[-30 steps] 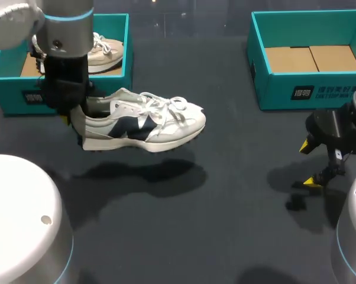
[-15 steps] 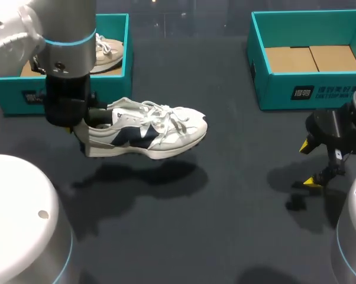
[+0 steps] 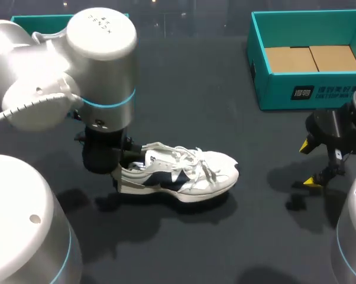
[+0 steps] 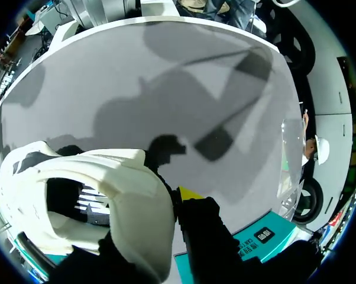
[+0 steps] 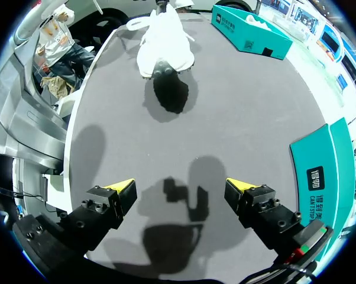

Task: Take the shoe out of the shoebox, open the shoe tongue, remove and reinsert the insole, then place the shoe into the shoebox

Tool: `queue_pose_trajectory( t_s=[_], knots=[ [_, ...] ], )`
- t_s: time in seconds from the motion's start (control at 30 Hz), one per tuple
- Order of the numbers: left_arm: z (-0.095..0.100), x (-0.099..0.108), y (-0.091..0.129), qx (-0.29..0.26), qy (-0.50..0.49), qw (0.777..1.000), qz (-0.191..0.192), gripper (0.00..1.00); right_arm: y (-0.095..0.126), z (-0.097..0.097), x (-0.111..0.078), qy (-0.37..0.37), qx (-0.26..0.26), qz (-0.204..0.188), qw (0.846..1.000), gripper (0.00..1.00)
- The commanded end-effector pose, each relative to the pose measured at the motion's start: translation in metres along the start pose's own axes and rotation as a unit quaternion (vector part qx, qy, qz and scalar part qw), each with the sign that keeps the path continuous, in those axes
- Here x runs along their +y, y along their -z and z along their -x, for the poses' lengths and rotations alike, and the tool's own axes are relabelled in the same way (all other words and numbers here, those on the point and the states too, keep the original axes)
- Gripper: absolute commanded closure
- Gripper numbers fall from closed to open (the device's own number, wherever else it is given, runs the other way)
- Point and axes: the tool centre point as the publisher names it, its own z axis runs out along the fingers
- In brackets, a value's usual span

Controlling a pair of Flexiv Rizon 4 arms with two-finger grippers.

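A white shoe with navy side panels and white laces lies low at the table's middle, toe pointing right, its shadow right beneath it. My left gripper is shut on the shoe's heel collar, largely hidden under the big wrist. In the left wrist view the white heel fills the space beside one yellow fingertip; the other finger is hidden inside the shoe. My right gripper hangs open at the right, nothing between its fingers. The shoe lies far ahead of it.
A teal shoebox with a cardboard floor stands at the back right, beside my right gripper as a teal wall. Another teal box at the back left is mostly hidden behind my left arm; it shows beyond the shoe.
My left arm has carried the shoe away from the left box, to the right, toward the table's front and downward. The right arm has not moved.
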Motion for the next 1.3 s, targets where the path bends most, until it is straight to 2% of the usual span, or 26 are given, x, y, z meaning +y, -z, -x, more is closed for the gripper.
queue_pose_trajectory(
  t_s=[0.03, 0.3, 0.43, 0.7, 1.0, 1.3],
  knots=[
    [0.012, 0.005, -0.001, 0.009, 0.001, 1.0, -0.004, 1.0, 0.0, -0.002, 0.0, 0.0, -0.002, -0.002, 1.0, 0.0],
    [0.012, 0.005, -0.001, 0.009, 0.001, 1.0, -0.004, 1.0, 0.0, -0.002, 0.0, 0.0, -0.002, -0.002, 1.0, 0.0],
    [0.029, 0.012, -0.02, 0.007, -0.002, 1.0, -0.001, 1.0, 0.0, -0.002, 0.0, 0.0, -0.002, -0.002, 1.0, 0.0],
    [0.058, 0.012, -0.038, 0.004, -0.022, 1.0, -0.006, 1.0, 0.0, -0.002, 0.0, 0.0, -0.002, -0.002, 1.0, 0.0],
    [0.074, 0.018, -0.049, 0.008, -0.02, 1.0, -0.016, 1.0, 0.0, -0.002, 0.0, 0.0, -0.002, -0.002, 1.0, 0.0],
    [0.078, 0.024, -0.061, 0.017, -0.015, 0.999, -0.025, 1.0, 0.0, -0.002, 0.0, 0.0, -0.002, -0.002, 1.0, 0.0]
  ],
)
